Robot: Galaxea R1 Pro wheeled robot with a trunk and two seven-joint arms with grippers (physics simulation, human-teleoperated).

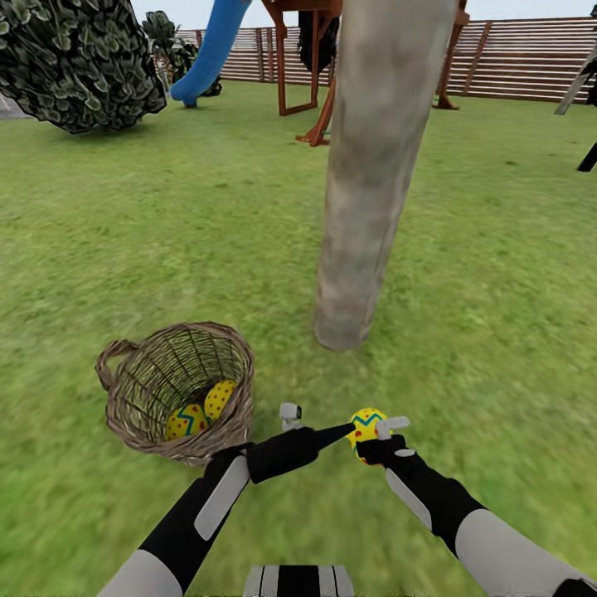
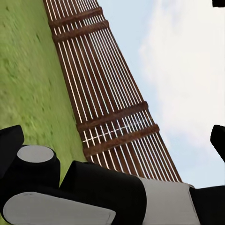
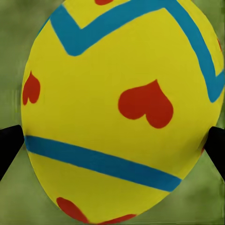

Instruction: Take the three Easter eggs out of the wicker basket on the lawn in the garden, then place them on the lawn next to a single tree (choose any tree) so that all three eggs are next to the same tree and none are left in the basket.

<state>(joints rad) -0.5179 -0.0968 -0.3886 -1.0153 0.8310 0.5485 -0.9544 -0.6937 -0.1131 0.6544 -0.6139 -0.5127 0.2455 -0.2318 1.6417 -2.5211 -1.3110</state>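
Observation:
The wicker basket [image 1: 178,390] stands on the lawn [image 1: 166,232] at the lower left, and two Easter eggs [image 1: 186,421] [image 1: 220,400] lie inside it. My right gripper [image 1: 371,433] is shut on a third yellow egg [image 1: 365,423], held just above the grass right of the basket. That egg [image 3: 122,108] sits between the dark fingertips [image 3: 9,145] in the right wrist view. The tree [image 1: 373,166] has its trunk base a short way beyond the held egg. My left gripper [image 1: 333,434] is open and empty, reaching toward the held egg, with one fingertip [image 2: 218,140] in front of the grass.
A round leafy bush [image 1: 79,58] fills the far left. A blue slide [image 1: 211,50] and wooden play tower [image 1: 307,66] stand behind the trunk, before the slatted fence [image 1: 514,58]. Open grass [image 1: 497,290] lies right of the tree.

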